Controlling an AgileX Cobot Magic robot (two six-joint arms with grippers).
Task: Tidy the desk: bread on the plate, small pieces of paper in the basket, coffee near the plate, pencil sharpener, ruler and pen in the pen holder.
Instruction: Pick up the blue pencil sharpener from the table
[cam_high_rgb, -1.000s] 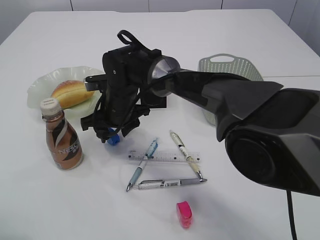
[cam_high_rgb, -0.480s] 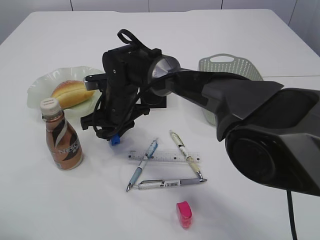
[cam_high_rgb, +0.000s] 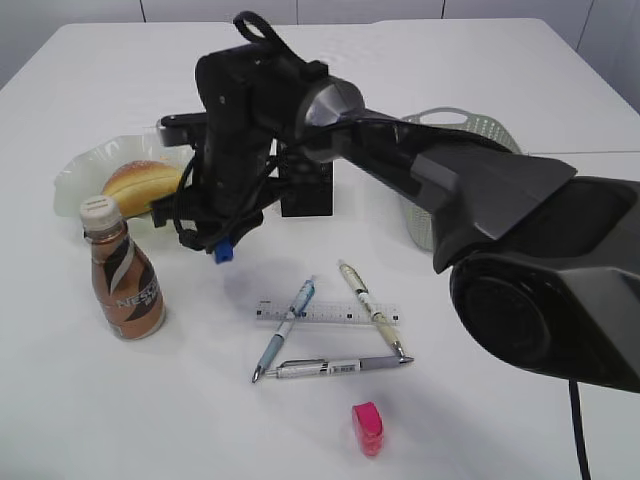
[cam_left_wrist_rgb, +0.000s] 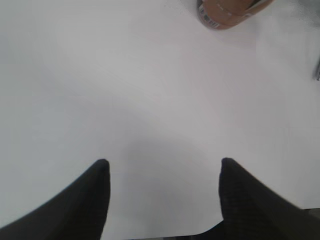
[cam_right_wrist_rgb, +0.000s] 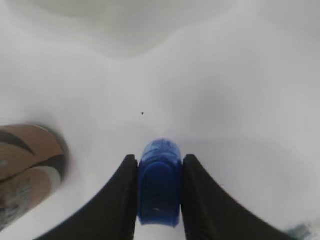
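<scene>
Bread (cam_high_rgb: 140, 186) is sitting on the plate (cam_high_rgb: 75, 170) and the coffee (cam_high_rgb: 120, 270) is standing near it. Pens, ruler (cam_high_rgb: 330, 314) and a pink sharpener (cam_high_rgb: 367, 428) are lying loose on the bench (cam_high_rgb: 480, 60). Right end effector (cam_right_wrist_rgb: 159, 200) is pinching the blue sharpener (cam_right_wrist_rgb: 159, 182), just off the bench near the pen holder (cam_high_rgb: 308, 190). Left end effector (cam_left_wrist_rgb: 162, 200) is hanging spread, empty.

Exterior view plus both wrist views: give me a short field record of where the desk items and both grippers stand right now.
right gripper: shut on blue sharpener, lifted off desk
left gripper: open, holding nothing
bread: on plate
coffee: upright beside plate
pens: three, loose, with ruler
pink sharpener: loose on desk
pen holder: behind right arm
basket: partly hidden
</scene>
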